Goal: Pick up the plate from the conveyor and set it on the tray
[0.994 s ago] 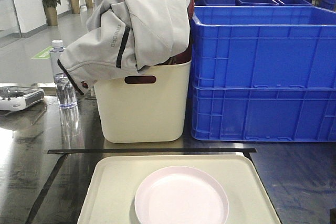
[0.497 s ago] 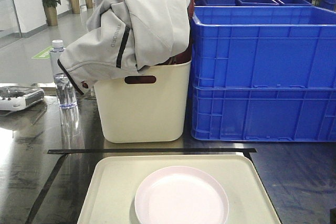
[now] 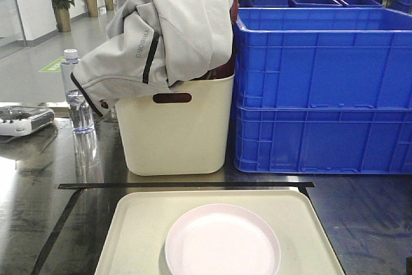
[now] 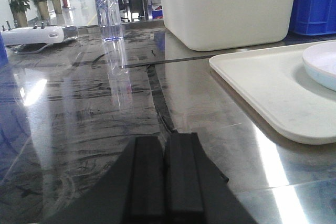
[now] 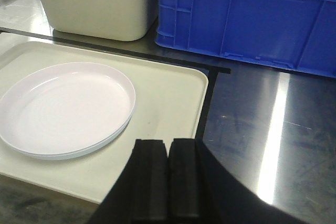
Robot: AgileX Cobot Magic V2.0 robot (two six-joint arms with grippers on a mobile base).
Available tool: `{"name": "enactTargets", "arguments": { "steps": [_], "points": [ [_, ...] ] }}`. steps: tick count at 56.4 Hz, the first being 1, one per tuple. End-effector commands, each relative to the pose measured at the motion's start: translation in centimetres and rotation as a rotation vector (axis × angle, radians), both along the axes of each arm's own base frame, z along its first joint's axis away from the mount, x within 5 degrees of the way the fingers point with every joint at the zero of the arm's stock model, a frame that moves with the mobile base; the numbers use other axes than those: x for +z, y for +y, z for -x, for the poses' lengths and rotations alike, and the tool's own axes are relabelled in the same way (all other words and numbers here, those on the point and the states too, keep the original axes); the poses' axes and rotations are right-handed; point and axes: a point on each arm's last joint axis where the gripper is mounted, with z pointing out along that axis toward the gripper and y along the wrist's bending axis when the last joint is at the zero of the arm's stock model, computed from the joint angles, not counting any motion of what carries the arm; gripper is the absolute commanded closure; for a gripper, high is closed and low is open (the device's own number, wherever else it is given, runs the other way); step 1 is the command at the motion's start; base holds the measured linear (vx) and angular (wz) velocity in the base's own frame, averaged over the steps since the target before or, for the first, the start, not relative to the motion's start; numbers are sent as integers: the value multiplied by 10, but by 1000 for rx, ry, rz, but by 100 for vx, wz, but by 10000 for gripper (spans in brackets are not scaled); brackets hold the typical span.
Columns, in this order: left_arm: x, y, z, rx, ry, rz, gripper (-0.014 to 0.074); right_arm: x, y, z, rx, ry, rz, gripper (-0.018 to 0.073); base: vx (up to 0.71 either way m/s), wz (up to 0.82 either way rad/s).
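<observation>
A pale pink plate point(image 3: 223, 239) lies flat on the cream tray point(image 3: 145, 223) at the near edge of the steel table; the right wrist view shows the plate point(image 5: 63, 107) on the tray point(image 5: 173, 95) too. My right gripper point(image 5: 168, 142) hangs shut and empty over the tray's near right corner, right of the plate. My left gripper point(image 4: 165, 139) is shut and empty above bare table, left of the tray point(image 4: 262, 85), where a slice of the plate point(image 4: 323, 64) shows. The conveyor is out of view.
Behind the tray stands a tall cream bin point(image 3: 174, 130) with a grey jacket point(image 3: 161, 27) draped over it. Stacked blue crates point(image 3: 322, 88) fill the back right. A water bottle point(image 3: 76, 94) and a white controller point(image 3: 22, 119) sit at the back left. Black tape point(image 3: 187, 185) crosses the table.
</observation>
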Motion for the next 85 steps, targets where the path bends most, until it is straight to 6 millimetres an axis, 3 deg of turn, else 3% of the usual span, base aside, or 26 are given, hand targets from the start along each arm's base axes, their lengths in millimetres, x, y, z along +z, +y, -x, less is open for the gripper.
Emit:
{"name": "enactTargets", "arguments": {
  "steps": [1, 29, 33, 46, 54, 85],
  "points": [
    [1, 1, -1, 10, -66, 15, 596, 16, 0, -2, -5, -106, -16, 568, 0, 0],
    [1, 1, -1, 10, -66, 15, 596, 10, -2, 0, -4, -118, 0, 568, 0, 0],
    [1, 1, -1, 10, -66, 15, 596, -6, -7, 8, -30, -170, -21, 568, 0, 0],
    [1, 1, -1, 10, -66, 15, 595, -91, -28, 42, -216, -395, -119, 568, 0, 0],
    [1, 1, -1, 10, -66, 15, 595, -119, -29, 53, -219, -435, -97, 568, 0, 0],
    [1, 1, -1, 10, -65, 15, 594, -120, -30, 57, -221, -445, -96, 568, 0, 0]
  ]
}}
